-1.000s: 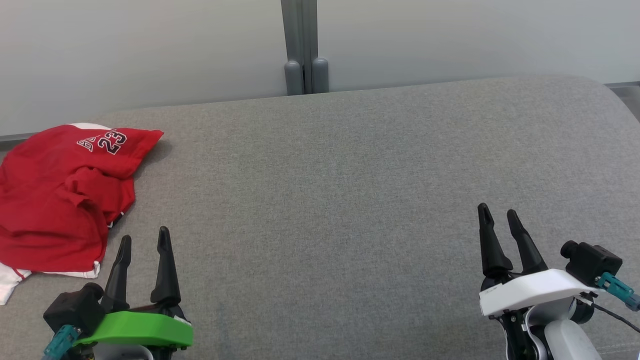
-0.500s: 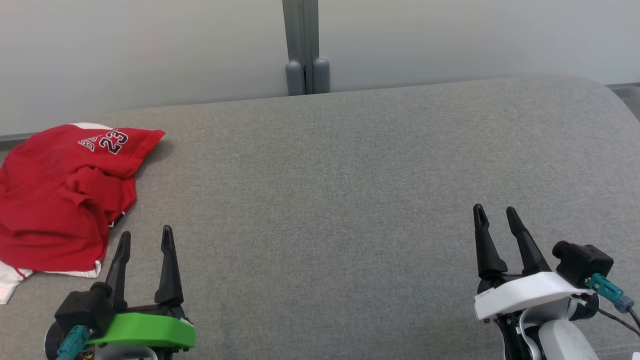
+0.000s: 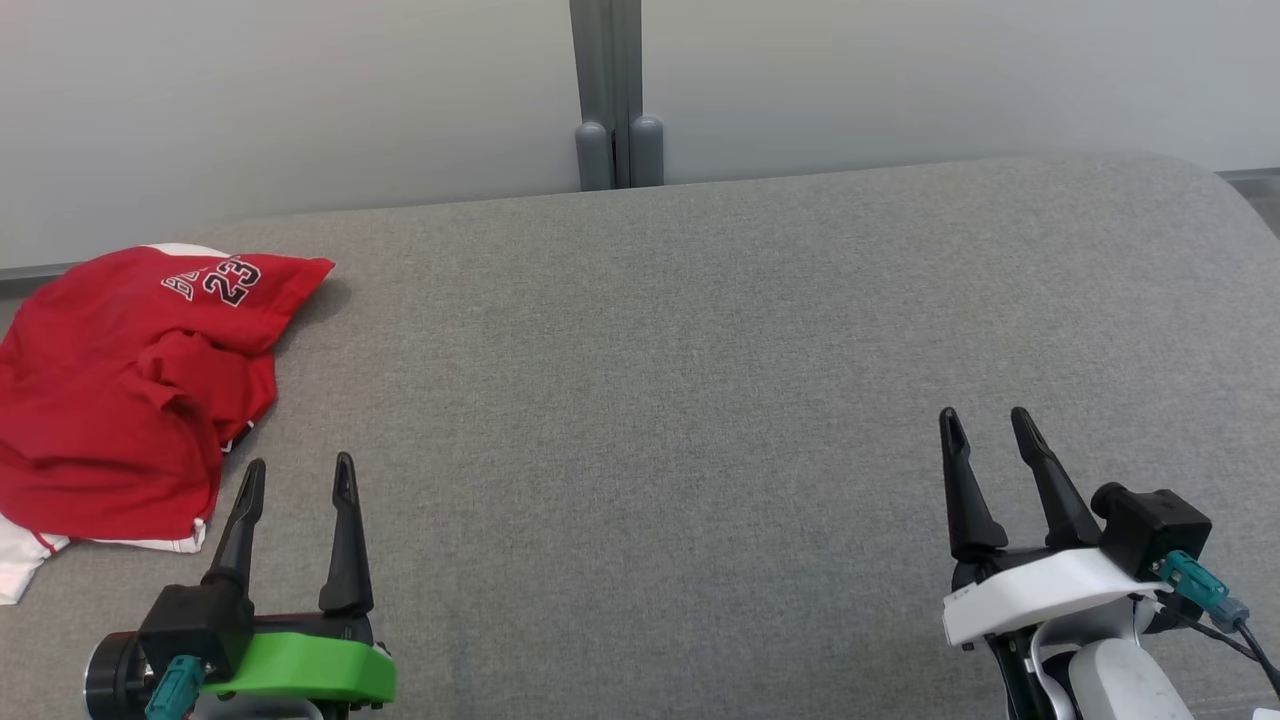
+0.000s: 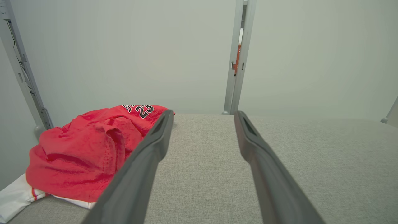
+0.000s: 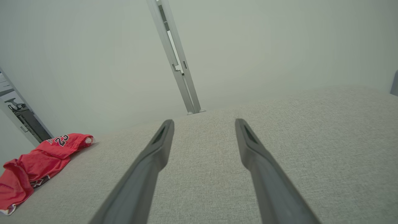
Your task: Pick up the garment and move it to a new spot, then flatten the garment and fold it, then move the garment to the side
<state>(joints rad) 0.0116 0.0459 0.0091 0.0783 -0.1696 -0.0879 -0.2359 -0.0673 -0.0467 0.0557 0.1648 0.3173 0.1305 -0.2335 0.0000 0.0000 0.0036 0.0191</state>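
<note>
Red garment [image 3: 120,390] crumpled near left gripper [image 3: 300,462], untouched; right gripper [image 3: 984,414] well apart; both spread wide, empty.

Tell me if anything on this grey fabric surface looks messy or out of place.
The red jersey with white trim lies crumpled in a heap at the left edge of the grey fabric surface, its number 23 print skewed. Nothing else stands out.

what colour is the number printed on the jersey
The 23 on the red jersey is black with a white outline, clearest in the head view.
</note>
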